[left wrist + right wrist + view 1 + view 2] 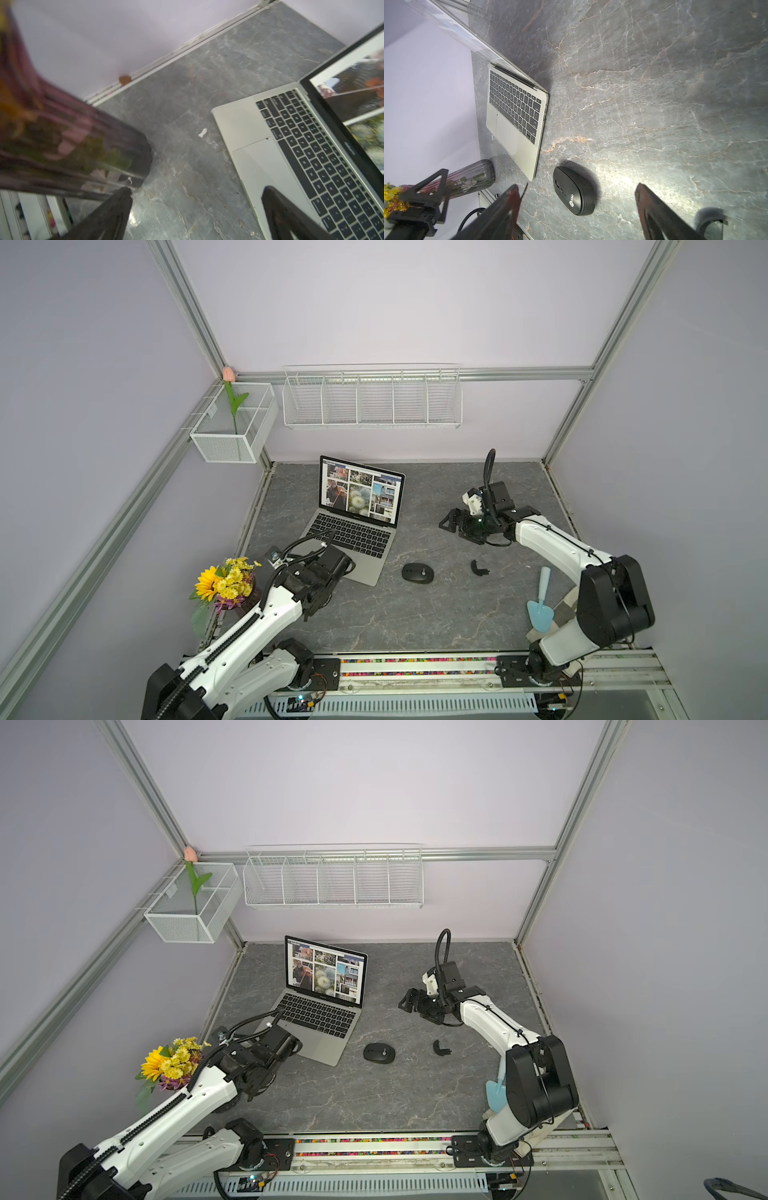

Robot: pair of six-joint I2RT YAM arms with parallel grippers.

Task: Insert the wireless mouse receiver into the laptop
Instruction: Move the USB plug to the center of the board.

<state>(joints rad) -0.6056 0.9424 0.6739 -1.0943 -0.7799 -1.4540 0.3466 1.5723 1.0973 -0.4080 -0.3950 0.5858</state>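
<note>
The silver laptop [365, 564] [328, 1042] stands open at the table's back left, its screen showing photos. To its right lies a black oval mouse [415, 574] [574, 192]. A light mark on the mouse's top is its printed logo. It can be made out in the right wrist view. My right gripper [449, 523] [576, 186] hovers open and empty, right of the laptop and beyond the mouse. My left gripper [196, 189] is open and empty, between the vase and the laptop's front left corner [216, 110].
A black curved cover piece [479, 568] [712, 224] lies right of the mouse. A ribbed vase of yellow flowers [226, 585] [72, 145] stands close to my left arm. A light-blue trowel [540, 605] lies by the right arm's base. Wire baskets [372, 400] hang on the back wall.
</note>
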